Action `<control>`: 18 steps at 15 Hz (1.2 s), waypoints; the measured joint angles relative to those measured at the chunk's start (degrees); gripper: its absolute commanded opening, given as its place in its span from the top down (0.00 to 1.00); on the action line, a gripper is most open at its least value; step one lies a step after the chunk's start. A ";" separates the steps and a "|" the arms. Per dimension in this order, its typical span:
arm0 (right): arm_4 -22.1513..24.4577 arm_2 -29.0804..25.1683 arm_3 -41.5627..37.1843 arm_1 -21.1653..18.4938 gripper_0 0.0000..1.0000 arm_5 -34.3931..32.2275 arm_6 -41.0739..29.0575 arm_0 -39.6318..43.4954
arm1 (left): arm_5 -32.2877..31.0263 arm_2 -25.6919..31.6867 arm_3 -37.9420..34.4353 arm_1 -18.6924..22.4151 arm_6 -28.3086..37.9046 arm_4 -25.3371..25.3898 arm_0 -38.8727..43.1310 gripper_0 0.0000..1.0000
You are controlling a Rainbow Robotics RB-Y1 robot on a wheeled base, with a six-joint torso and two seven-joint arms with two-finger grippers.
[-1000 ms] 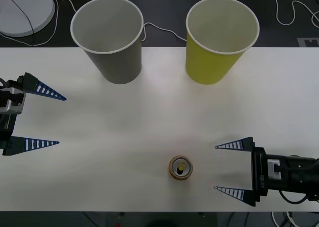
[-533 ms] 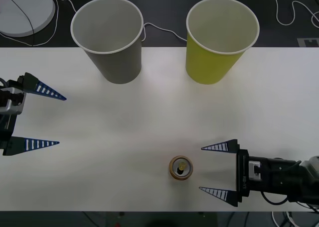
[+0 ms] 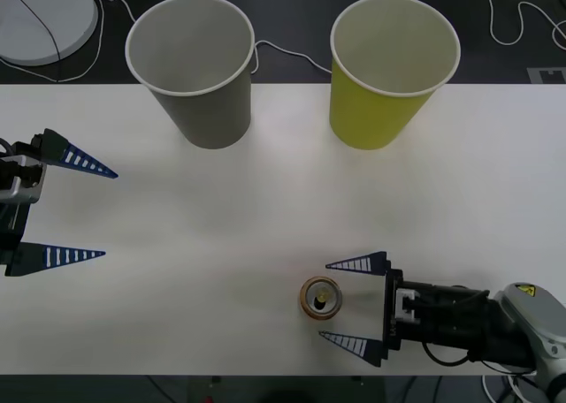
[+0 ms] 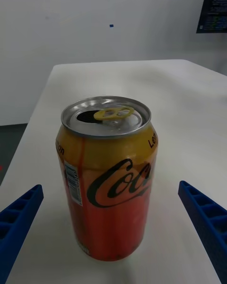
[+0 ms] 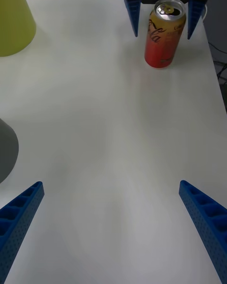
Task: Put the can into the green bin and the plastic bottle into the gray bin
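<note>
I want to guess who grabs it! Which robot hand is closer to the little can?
Right. The right gripper is open around the can; the left gripper waits open, far across the table.

Can (image 3: 320,298) near table's (image 3: 265,209) front; gray bin (image 3: 190,67) left of green bin (image 3: 393,67).

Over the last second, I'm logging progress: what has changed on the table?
The right claw, open, slid along the table toward the can; its fingers now flank the can without gripping it. The can, gray bin, green bin and the left claw, open at the table's left edge, stayed put.
</note>
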 measured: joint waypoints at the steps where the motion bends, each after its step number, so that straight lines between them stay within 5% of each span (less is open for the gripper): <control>1: -0.51 1.19 -0.01 0.25 0.00 1.05 0.30 -0.24 | 0.00 0.00 0.00 0.00 0.00 0.00 0.00 0.00; 7: -2.18 4.41 -0.01 1.39 0.02 4.72 1.86 -0.77 | 0.00 0.00 0.00 0.00 0.00 0.00 0.00 0.00; 8: -2.18 4.46 -0.01 1.40 0.59 4.72 2.05 -0.77 | 0.00 0.00 0.00 0.00 0.00 0.00 0.00 0.00; 9: -2.18 4.50 -0.01 1.40 0.87 4.73 2.19 -0.76 | 0.00 0.00 0.00 0.00 0.00 0.00 0.00 0.00; 10: -2.18 4.54 -0.01 1.43 1.00 4.72 2.25 -0.71 | 0.00 0.00 0.00 0.00 0.00 0.00 0.00 0.00; 18: -2.17 4.21 -0.63 1.43 1.00 4.72 0.94 -0.93 | 0.00 0.00 0.00 0.00 0.00 0.00 0.00 0.00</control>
